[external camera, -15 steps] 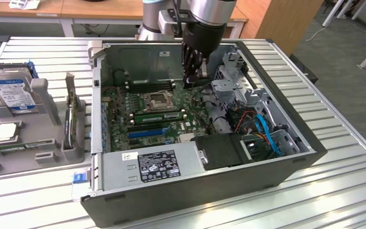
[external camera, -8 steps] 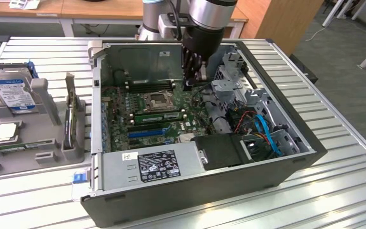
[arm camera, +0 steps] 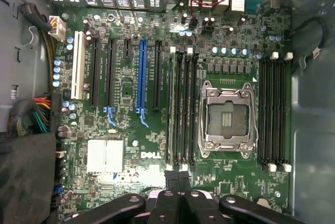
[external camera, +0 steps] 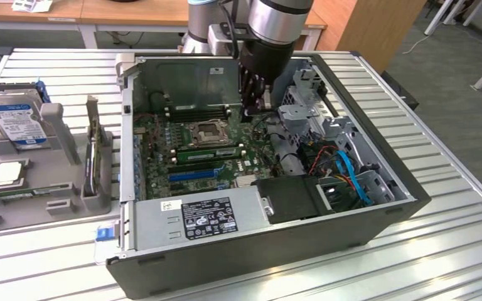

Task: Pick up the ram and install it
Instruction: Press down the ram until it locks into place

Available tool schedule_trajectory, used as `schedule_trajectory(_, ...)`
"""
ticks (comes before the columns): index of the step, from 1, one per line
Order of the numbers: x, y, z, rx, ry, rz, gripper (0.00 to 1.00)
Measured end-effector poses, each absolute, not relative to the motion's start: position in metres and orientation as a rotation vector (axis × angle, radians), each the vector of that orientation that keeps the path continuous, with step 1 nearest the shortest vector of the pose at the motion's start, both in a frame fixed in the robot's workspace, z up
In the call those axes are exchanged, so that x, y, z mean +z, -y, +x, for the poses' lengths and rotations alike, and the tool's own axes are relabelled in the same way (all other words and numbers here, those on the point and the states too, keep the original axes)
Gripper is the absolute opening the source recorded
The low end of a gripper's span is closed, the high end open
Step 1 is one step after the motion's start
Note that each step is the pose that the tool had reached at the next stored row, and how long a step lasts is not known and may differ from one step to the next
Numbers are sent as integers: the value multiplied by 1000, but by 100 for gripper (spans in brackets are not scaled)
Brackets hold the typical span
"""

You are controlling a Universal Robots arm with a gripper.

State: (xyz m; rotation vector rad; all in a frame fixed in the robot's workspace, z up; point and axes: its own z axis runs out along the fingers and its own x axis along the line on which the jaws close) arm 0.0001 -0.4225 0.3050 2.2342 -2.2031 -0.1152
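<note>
You have the gripper [external camera: 253, 110] down inside the open computer case [external camera: 391, 188], just past the CPU socket [external camera: 205, 132] on the side towards the drive bays. Its fingers are pinched fully together with nothing between them. In the wrist view the gripper [arm camera: 177, 175] sits over one end of the bank of memory slots right beside the CPU socket [arm camera: 226, 124]. The ram [external camera: 211, 152] is not in your grip: it stands on edge in a slot of that bank, on the socket's side facing the power supply [external camera: 208, 216]. From the wrist it reads as a thin pale strip, the ram [arm camera: 171, 109] in the slot farthest from the socket. So pick-up and placement look done to me, and you are probably pressing it home or checking it. Whether the stick is fully seated and its end latches have closed, I cannot tell. The matching bank on the socket's other side is bare.
</note>
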Motion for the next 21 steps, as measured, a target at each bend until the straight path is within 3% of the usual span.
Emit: schedule_trajectory(21,292,424,0,-115,2203,2234,10)
